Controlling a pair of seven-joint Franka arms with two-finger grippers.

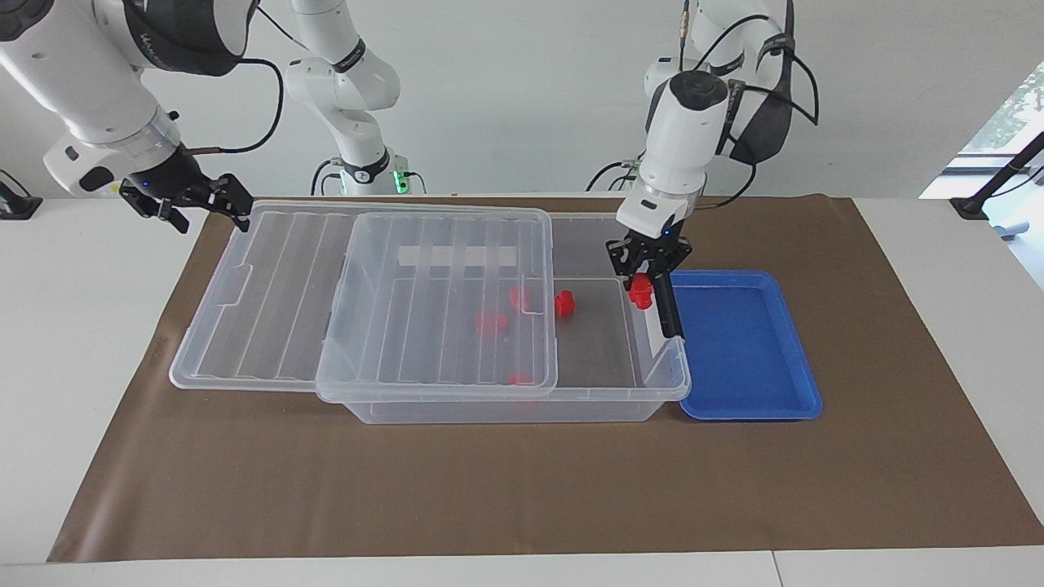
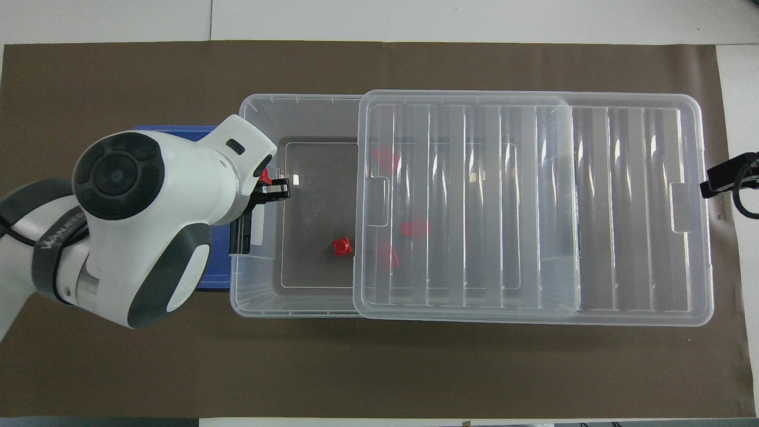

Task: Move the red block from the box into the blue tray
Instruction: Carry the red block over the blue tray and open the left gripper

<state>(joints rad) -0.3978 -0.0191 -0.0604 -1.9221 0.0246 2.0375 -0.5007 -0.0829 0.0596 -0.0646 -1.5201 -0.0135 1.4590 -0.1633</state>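
The left gripper [image 1: 643, 273] holds the red block [image 1: 641, 291] in the air over the box's [image 1: 662, 383] end wall, beside the blue tray [image 1: 746, 342]. Below it, a loose block [image 1: 564, 304] lies in the box, just clear of the slid-aside lid [image 1: 269, 285]. The right gripper [image 1: 204, 204] hangs at the lid's other end.

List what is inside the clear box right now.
One red block lies uncovered on the box floor. Three more red shapes show blurred through the slid-aside lid. Anything else beneath the lid cannot be made out. The block in the left tool is above the box rim.
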